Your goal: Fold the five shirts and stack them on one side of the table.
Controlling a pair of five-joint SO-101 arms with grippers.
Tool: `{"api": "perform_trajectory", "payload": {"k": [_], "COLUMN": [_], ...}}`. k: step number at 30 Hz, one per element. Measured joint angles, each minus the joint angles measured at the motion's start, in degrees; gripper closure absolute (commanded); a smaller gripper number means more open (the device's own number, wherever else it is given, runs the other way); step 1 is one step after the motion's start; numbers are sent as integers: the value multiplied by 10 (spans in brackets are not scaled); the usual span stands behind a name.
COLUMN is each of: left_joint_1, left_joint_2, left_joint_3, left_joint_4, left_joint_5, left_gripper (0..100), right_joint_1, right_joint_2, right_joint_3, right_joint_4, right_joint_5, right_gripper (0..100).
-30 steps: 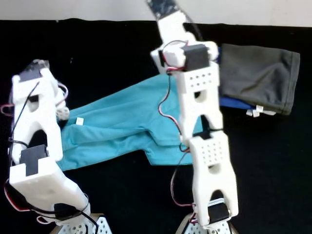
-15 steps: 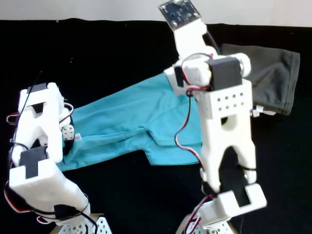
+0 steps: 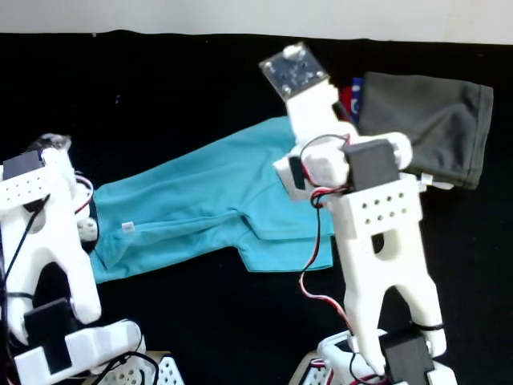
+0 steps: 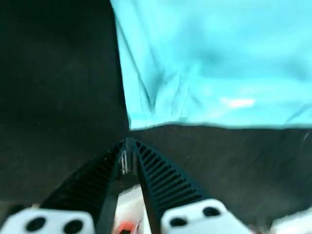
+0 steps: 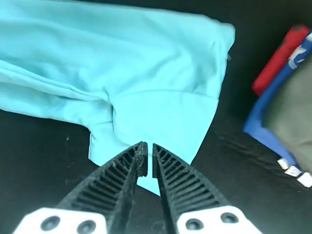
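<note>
- Left hand (image 4: 127, 145): jaws are sitting closed tip to tip, gripping nothing. It's hanging just off the edge of the teal shirt (image 4: 209, 58), over bare bench (image 4: 53, 73).
- Right hand (image 5: 146, 151): jaws are standing at a narrow slit, empty, hovering over the flap of the shirt nearest the arm bases, close to its hem.
- The teal shirt is lying long and rumpled across the middle of the bench, only partly folded, with that flap sticking out.
- The stack is waiting on the right side: grey shirt (image 3: 425, 128) on top, blue shirt (image 5: 263, 114) and red shirt (image 3: 346, 98) peeking out under it. The teal shirt's end is lying near it, with a strip of bench between.
- My read: they're regripping between folds. To do it well:
  - open both hands before dropping
  - pinch one layer at each end of the same hem
  - lift level and lay the edge over without dragging
  - keep the right arm clear of the stack
- Versus a second ago:
  - the right arm is pulling back toward its base and off the stack, so the red edge is now showing
  - the left arm is also retreating and rising slightly
  - the white tag (image 3: 127, 227) is sitting nearer the arm bases than it was
</note>
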Motion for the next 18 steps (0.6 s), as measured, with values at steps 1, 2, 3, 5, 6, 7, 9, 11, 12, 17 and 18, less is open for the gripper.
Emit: {"api": "perform_trajectory", "payload": {"k": [1, 2, 3, 5, 6, 7, 9, 11, 12, 17, 18], "left_joint_1": [7, 16, 25, 45, 55, 65, 85, 102, 107, 109, 109], "left_joint_2": [-1, -1, -1, 3, 8, 15, 30, 51, 65, 120, 120], "left_joint_3": [2, 2, 2, 2, 2, 3, 3, 3, 3, 4, 4], "left_joint_4": [-15, -28, -40, -65, -77, -92, -112, -117, -118, -96, -82], "left_joint_5": [24, 47, 69, 105, 117, 127, 143, 149, 150, 150, 149], "left_gripper": [991, 991, 991, 991, 991, 991, 991, 991, 991, 991, 991], "right_joint_1": [0, 0, 0, 0, 0, 0, 0, 0, 0, 0, 0], "right_joint_2": [-3, -7, -11, -17, -18, -21, -22, -23, -23, -23, -23], "right_joint_3": [25, 48, 68, 97, 107, 117, 124, 127, 128, 129, 129], "right_joint_4": [-14, -26, -36, -50, -55, -56, -58, -58, -58, -58, -58], "right_joint_5": [0, 0, 0, 0, 0, 0, 0, 0, 0, 0, 0], "right_gripper": [965, 965, 965, 965, 965, 965, 965, 965, 965, 965, 965]}}
